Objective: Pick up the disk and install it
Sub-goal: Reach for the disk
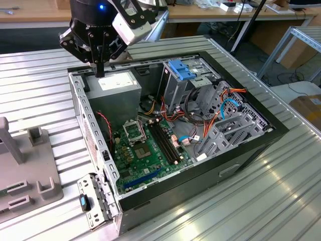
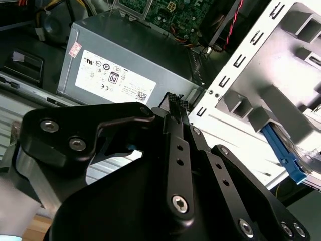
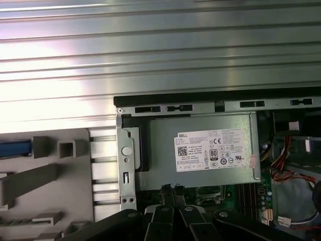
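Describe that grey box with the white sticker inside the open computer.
The power supply is a plain grey metal box with a white printed label on its upward face. It sits flat in a corner of the open computer case, against its walls, beside the green motherboard. The gripper hangs close above one edge.

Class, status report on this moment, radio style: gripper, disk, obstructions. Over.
Gripper shut, empty, over power supply. Disk not picked up, edge showing in grey fixture. Case wall between gripper and fixture.
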Action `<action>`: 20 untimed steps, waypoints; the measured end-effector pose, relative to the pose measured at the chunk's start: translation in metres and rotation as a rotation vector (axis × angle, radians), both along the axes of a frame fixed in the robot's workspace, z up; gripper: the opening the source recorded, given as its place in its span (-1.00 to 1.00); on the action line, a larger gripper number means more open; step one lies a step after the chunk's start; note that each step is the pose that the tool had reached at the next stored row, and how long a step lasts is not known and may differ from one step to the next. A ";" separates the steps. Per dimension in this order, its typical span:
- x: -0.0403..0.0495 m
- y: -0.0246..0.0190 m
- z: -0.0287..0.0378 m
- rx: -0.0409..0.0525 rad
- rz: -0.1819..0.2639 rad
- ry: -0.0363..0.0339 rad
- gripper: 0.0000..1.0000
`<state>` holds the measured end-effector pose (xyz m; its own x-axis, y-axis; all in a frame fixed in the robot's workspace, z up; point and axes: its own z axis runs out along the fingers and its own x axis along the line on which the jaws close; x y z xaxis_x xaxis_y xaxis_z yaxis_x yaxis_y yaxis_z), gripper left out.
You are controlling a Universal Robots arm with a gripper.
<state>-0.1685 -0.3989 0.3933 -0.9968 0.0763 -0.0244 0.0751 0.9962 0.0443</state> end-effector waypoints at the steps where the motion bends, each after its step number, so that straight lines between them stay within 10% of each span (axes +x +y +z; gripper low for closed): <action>1: -0.0009 0.0000 0.0000 0.0000 0.000 0.0000 -0.79; 20: -0.0147 0.0000 0.0000 0.0001 0.000 0.0000 -0.79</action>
<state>-0.1832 -0.3989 0.3933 -0.9968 0.0762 -0.0245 0.0751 0.9962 0.0444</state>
